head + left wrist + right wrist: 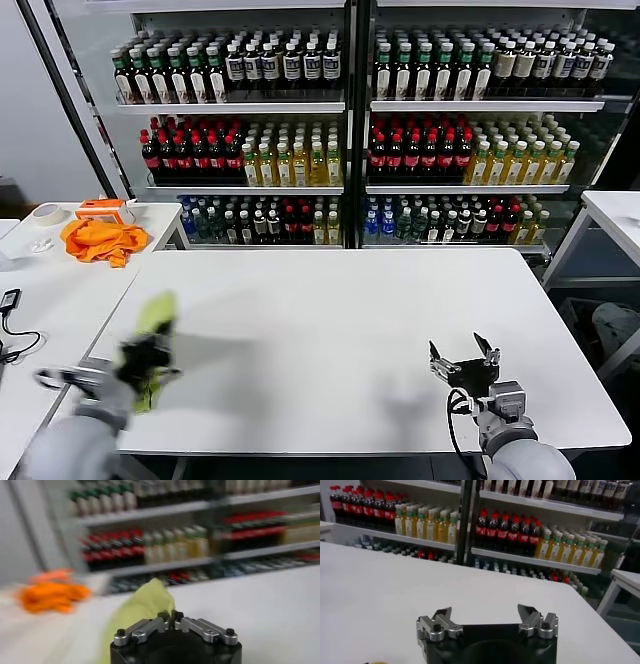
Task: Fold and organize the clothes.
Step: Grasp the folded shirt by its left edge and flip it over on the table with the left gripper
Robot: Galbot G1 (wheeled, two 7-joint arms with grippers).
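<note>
left gripper [150,358]: nearest the head camera, low on the robot's left, over the table's near left corner; its fingers [164,620] are pressed together, pinching a fold of the t-shirt.
t-shirt [157,325]: lime cloth bunched into a narrow strip, caught in the left gripper; in the head view it rises above the pinch toward the far side and a shorter part hangs just below it; blurred, so its folds cannot be made out.
t-shirt from the left wrist [140,610]: a peaked flap of lime fabric stands right at the closed fingertips and trails down one side of the gripper body.
contact with table: cannot tell whether the hanging cloth touches the tabletop.
right gripper [465,352]: low on the robot's right, above the table's near right part, fingers [442,620] spread wide with nothing between them; well apart from the t-shirt.
table [350,320]: white, wide, bare between the two grippers.
side table [40,290]: white, to the robot's left, touching or just beside the main table.
orange cloth [100,240]: crumpled on the side table's far end, well apart from the t-shirt.
tape roll [46,213]: near the orange cloth, on the same side table.
drink shelves [350,130]: rows of bottles behind the table, red, yellow and dark.
</note>
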